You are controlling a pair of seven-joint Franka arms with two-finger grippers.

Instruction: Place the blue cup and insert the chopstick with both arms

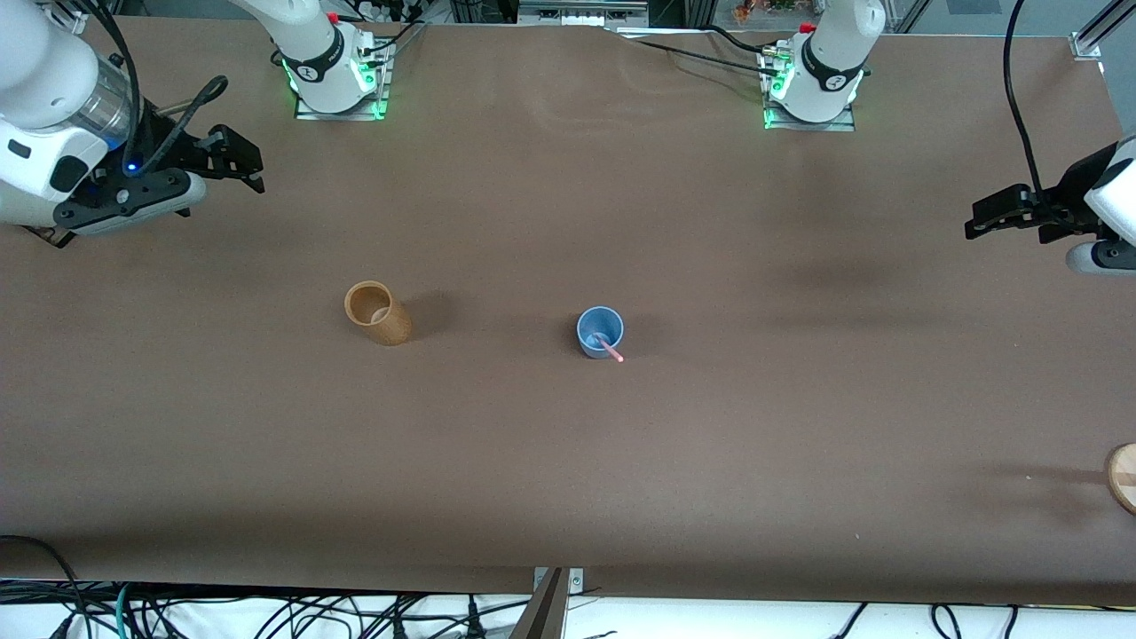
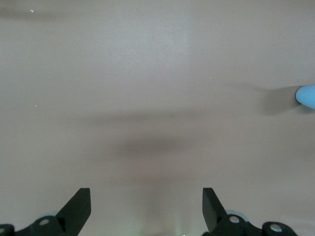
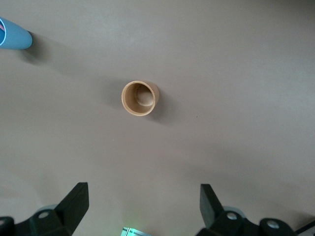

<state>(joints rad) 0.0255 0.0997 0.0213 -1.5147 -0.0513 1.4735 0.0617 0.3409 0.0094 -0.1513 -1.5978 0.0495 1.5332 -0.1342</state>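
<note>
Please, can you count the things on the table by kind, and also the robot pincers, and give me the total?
Cups: 2, the blue cup and the brown cup.
Chopsticks: 1, the chopstick standing in the blue cup.
Wooden discs: 1, the round wooden piece at the table's edge.
Pincers: 2, the left pincer and the right pincer, both open.
Total: 6

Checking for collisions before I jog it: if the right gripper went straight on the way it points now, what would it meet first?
Probably only bare table. The right gripper has open jaws, and the brown cup sits ahead in its wrist view, but depth is unclear, so it may lie near that line.
</note>
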